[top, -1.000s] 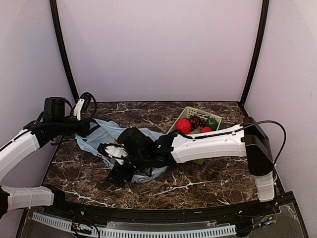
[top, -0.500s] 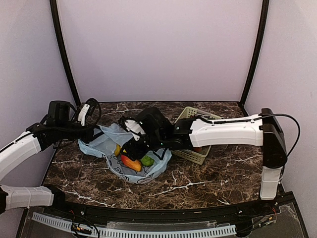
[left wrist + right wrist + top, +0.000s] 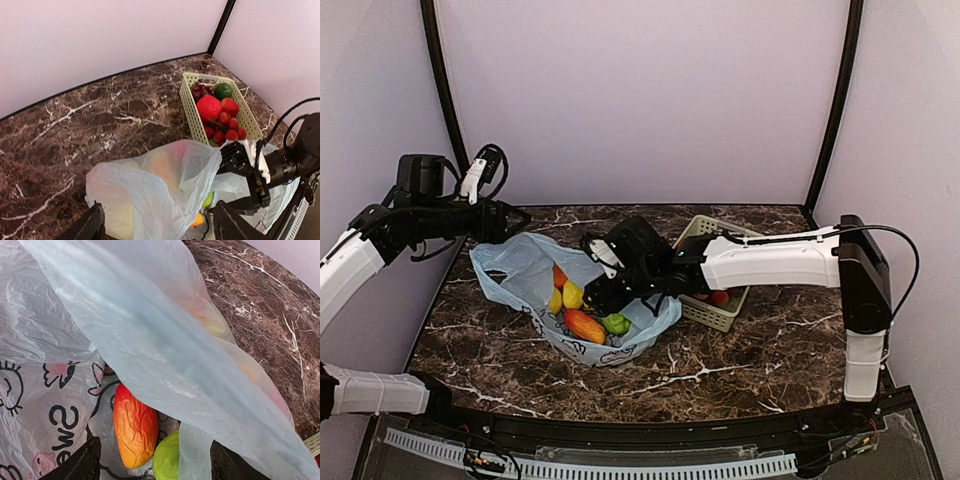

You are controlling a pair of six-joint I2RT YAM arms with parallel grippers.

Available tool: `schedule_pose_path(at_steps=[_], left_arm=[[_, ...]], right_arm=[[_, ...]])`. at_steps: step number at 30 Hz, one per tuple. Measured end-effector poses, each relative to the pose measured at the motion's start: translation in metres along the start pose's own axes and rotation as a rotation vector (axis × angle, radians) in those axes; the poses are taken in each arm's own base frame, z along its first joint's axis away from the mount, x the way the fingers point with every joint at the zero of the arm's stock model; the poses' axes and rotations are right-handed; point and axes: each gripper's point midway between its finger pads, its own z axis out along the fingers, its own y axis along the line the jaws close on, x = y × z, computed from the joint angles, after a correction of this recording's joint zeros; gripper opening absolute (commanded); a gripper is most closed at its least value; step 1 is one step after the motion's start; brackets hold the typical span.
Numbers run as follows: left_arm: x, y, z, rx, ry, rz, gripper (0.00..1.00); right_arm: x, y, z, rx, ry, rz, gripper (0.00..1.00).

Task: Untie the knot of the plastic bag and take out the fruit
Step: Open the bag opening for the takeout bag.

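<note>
While the plastic bag (image 3: 525, 270) lies open-mouthed at 9 o'clock of the marble table (image 3: 740, 360) in your top view, five pieces of the fruit show inside it. An orange (image 3: 560, 274) sits at 12 o'clock of the group, with two yellow fruits (image 3: 573, 295) just below it. A mango (image 3: 585, 326) lies at 6 o'clock, and a green apple (image 3: 616, 323) touches the mango's 3 o'clock side.

Your left gripper (image 3: 508, 224) hangs at 10 o'clock of the bag, by its raised rim; from above you cannot tell whether it touches the film. Its wrist camera shows both fingers (image 3: 91, 226) wide apart, with pale film bulging loose between them and nothing gripped. That view also gives you what the right arm (image 3: 770, 262) half hides from above. The green lattice basket (image 3: 188, 107) at 1 o'clock holds red fruits (image 3: 209, 107), a dark green one (image 3: 223, 91), grapes (image 3: 200, 90) and strawberries (image 3: 227, 134).

Your right gripper (image 3: 598, 292) sits over the bag's mouth, its arm coming from 3 o'clock. Only its own camera shows its jaws spread wide with film draped across, and the mango and green apple close beneath against the printed wall.
</note>
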Motion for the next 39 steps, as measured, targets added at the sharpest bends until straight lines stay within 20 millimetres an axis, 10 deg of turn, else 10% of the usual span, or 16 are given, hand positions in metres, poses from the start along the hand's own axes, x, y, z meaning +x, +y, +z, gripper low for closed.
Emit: schedule_pose_path(at_steps=[6,15,23,25,31,39], left_arm=[[-0.032,-0.009,0.023,0.073,0.012,0.064,0.79],[0.02,-0.02,0.097,0.261,0.272,0.077,0.83],[0.048,-0.041,0.113,0.354,0.383,0.116,0.84],[0.05,-0.044,0.114,0.362,0.396,0.125,0.76],[0.064,-0.051,0.117,0.384,0.447,0.14,0.04],[0.062,-0.043,0.12,0.317,0.446,0.144,0.01]], right_arm=[[0.005,-0.016,0.002,0.041,0.01,0.032,0.74],[0.012,-0.035,0.006,0.065,0.016,0.061,0.74],[0.013,-0.038,0.005,0.066,0.011,0.08,0.74],[0.012,-0.039,0.004,0.066,0.007,0.084,0.74],[0.011,-0.041,0.003,0.069,0.0,0.092,0.74],[0.009,-0.046,0.0,0.077,-0.009,0.1,0.75]])
